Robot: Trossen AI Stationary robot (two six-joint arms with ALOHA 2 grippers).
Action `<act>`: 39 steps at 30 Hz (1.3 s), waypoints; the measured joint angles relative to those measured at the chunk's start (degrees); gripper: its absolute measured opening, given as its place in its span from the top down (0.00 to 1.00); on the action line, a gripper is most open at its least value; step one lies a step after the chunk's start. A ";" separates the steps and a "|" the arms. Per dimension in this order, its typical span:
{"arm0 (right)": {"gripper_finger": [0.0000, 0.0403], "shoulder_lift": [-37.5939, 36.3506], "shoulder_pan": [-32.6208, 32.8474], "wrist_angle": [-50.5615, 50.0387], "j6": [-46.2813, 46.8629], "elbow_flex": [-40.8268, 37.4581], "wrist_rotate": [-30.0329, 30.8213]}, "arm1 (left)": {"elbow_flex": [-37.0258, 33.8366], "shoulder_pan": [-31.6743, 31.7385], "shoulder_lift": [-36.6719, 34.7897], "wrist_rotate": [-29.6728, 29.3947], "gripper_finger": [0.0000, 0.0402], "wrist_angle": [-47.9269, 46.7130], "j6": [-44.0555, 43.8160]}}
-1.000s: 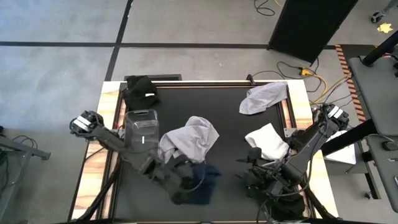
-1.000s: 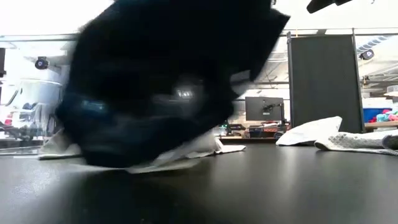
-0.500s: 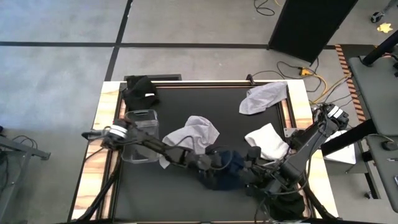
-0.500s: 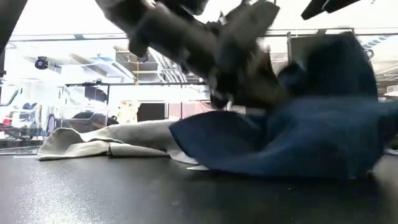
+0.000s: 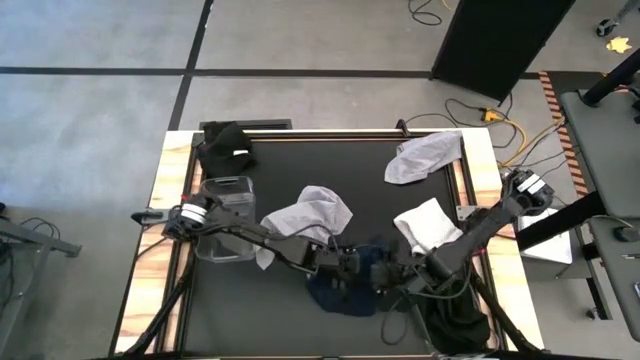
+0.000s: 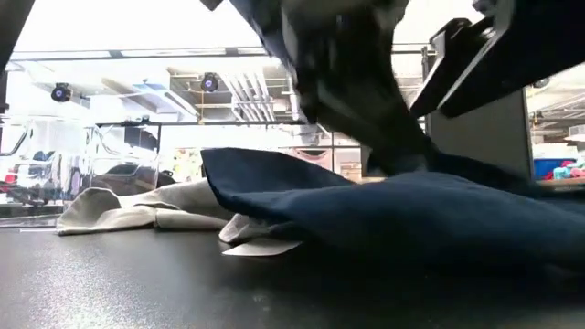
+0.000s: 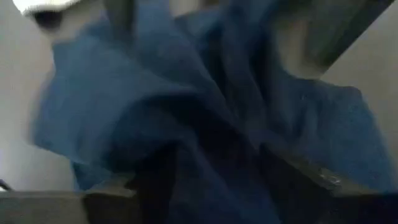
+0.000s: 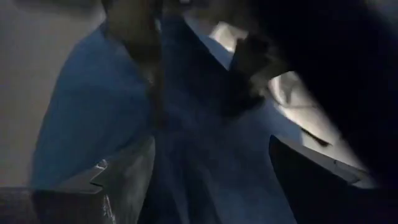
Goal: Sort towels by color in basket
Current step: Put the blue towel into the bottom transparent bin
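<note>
Navy towel (image 5: 345,283) now flatter (grey towel (image 5: 305,217) beside)

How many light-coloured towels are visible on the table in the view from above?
3. One light grey towel lies near the table's middle, one at the far right corner, and a white one at the right side. More could be hidden under the navy towel or the arms.

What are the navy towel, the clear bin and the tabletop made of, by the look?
Navy towel: soft woven cloth, matte; it folds and drapes where both grippers meet it. Clear bin: likely hard plastic, see-through, with glossy walls. Tabletop: a black mat or sheet, slightly glossy, since the low view shows faint reflections; exact material unclear.
</note>
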 joint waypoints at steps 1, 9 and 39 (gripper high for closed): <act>0.25 1.00 -0.34 1.80 -0.59 -0.23 0.01 | -0.02 -0.33 -1.00 0.01 0.43 -0.09 0.37; 0.29 9.59 -1.63 7.03 -0.85 -0.39 -1.34 | -5.33 -3.66 -12.16 -5.32 0.37 -2.52 1.71; 0.97 -1.13 -1.67 -17.61 -0.70 9.85 -6.13 | -53.76 -11.01 -34.63 -23.50 0.39 60.27 -4.80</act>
